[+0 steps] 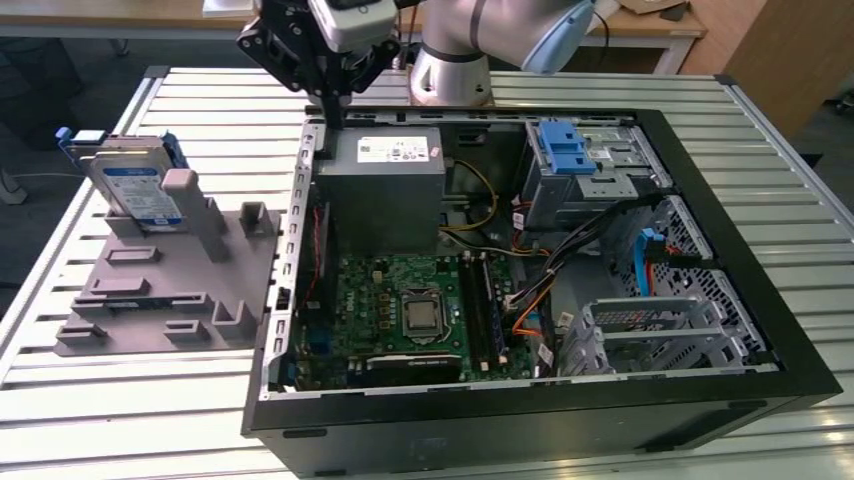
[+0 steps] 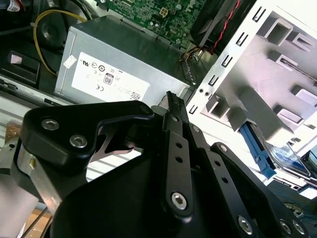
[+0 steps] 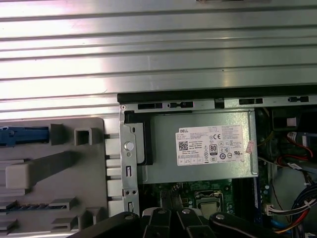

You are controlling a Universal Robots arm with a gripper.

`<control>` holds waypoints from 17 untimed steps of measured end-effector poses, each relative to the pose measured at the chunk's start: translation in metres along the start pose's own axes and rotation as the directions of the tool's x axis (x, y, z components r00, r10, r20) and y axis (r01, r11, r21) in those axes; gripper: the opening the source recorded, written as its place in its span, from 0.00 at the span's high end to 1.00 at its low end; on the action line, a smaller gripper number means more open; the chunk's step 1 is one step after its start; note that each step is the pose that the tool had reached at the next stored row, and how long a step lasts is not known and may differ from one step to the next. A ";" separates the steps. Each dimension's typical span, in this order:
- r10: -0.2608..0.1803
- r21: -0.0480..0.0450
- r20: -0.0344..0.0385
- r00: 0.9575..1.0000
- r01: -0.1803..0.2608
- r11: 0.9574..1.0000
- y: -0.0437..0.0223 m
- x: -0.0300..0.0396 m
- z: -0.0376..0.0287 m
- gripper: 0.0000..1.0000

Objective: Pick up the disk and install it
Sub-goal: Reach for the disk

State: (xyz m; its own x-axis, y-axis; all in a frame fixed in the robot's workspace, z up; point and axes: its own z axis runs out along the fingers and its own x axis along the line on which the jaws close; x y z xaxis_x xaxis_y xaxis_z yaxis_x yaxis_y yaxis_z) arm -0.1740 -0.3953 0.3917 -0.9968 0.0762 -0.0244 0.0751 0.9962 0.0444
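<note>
1. The disk (image 1: 134, 188) stands on edge in a slot of the grey holder (image 1: 160, 290). The holder rests on the table (image 1: 120, 420) at the exterior view's left, outside the open computer case (image 1: 801, 350).
2. The claw (image 1: 330, 100) has its fingers together with nothing between them. It hangs over the far left corner of the case, beside the power-supply box (image 1: 387, 190) and well apart from the disk.
3. Handling, as a judgement: the disk is a stiff metal body, fairly heavy for its size, and sensitive to knocks. Its flat faces look smooth and may slip. The blue edge rails are plastic and may flex.
4. Place of hold, as a judgement: across the two broad faces near the free upper edge, since the lower part sits in the slot.
5. Hidden parts:
   - The disk's lower edge and far face are out of sight.
   - In the second wrist view the disk (image 2: 287, 157) is partly covered by the holder.
   - In the first wrist view a blue rail (image 3: 25, 135) is cut off at the frame edge.
   - The inside of the drive bay (image 1: 601, 165) is hard to make out.
</note>
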 end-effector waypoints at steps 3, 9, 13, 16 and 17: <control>0.000 0.000 0.000 1.000 0.000 1.000 -0.0001 0.0010 0.0001 0.89; 0.000 0.000 0.000 1.000 0.000 1.000 -0.0003 0.0032 0.0003 0.89; 0.000 0.000 0.000 1.000 0.000 1.000 -0.0004 0.0045 0.0005 0.89; 0.000 0.000 0.000 1.000 0.000 1.000 -0.0004 0.0053 0.0006 0.89; 0.000 0.000 0.000 1.000 0.000 1.000 -0.0005 0.0056 0.0007 0.89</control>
State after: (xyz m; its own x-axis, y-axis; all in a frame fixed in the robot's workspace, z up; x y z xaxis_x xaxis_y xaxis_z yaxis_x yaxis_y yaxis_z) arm -0.1797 -0.3953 0.3908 -0.9968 0.0762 -0.0244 0.0751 0.9962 0.0443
